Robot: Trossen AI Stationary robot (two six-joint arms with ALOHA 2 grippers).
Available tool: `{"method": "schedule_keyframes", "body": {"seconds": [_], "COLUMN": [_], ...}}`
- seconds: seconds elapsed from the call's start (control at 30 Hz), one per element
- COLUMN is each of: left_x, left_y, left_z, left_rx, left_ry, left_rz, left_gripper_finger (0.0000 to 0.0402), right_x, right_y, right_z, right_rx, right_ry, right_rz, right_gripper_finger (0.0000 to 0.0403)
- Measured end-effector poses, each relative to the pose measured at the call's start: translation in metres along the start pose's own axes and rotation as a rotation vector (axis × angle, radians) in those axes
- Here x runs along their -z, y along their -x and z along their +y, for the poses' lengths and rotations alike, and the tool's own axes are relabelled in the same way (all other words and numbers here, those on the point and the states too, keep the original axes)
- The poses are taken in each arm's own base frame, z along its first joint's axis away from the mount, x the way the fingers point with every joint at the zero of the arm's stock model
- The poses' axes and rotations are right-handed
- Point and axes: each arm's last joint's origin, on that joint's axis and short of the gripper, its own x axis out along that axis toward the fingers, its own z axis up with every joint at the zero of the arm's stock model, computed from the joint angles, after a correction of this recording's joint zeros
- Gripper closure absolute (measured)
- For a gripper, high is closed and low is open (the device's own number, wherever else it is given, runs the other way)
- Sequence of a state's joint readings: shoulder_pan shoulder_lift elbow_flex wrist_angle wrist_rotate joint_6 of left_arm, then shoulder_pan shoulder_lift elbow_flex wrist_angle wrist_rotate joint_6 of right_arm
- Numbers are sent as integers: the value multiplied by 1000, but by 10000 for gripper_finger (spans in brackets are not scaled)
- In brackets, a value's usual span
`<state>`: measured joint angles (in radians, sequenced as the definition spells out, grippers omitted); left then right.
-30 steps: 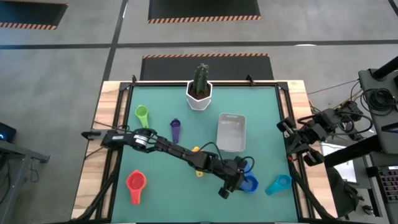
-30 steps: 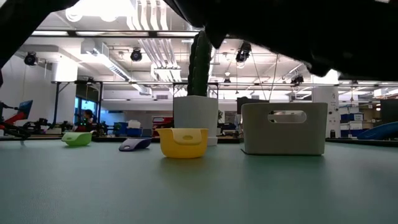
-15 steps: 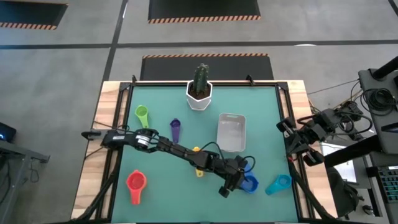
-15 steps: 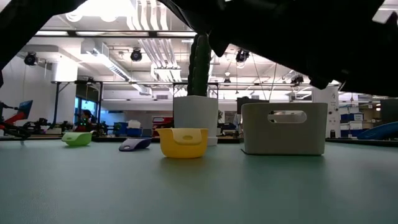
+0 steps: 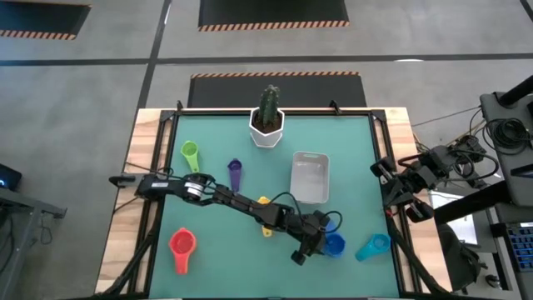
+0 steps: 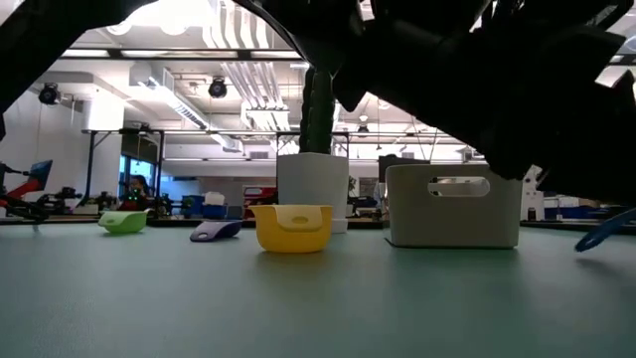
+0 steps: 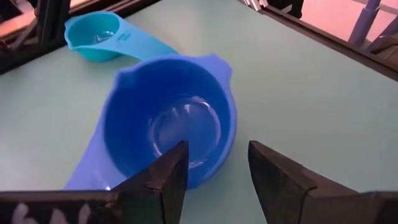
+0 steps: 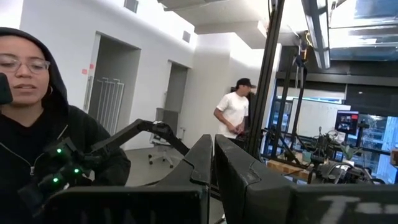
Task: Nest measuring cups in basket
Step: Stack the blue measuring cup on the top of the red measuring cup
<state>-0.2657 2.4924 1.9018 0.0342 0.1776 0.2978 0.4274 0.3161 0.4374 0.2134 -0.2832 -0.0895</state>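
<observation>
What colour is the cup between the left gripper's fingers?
Blue cup, clearest in the left wrist view.

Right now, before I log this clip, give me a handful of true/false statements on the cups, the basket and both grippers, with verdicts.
1. The left gripper has one finger inside the blue cup and one outside its wall. True.
2. The basket already holds a nested cup. False: nothing shows inside it in the high view.
3. The teal cup lies near the blue cup, on the side toward the right arm. True.
4. The right gripper is open above the basket. False: its fingers are shut and it waits off the table's right edge.
5. The red cup is nested in the green cup. False: they lie apart on the table's left side.
</observation>
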Motion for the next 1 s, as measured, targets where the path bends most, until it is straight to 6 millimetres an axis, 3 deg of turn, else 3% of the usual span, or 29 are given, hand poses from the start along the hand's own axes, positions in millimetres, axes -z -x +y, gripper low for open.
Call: {"method": "schedule_keyframes", "body": {"seconds": [0.63,0.8,1.0], "left_x": [-1,-4,-27], "left_y": [0,1,8], "left_z": [0,0,-1], "left_rx": [-11,-10,14], "left_ry": [1,18,40], "left_rz": [-3,-3,58], "left_gripper_finger": [393,399,401], "right_x": [0,1,2], "right_y": [0,0,0], "right_z": [0,0,0], "right_rx": [0,-1,-1], "right_ry": [-2,-4,-8], "right_rz": [3,10,17], "right_gripper_finger": [394,394,394]}}
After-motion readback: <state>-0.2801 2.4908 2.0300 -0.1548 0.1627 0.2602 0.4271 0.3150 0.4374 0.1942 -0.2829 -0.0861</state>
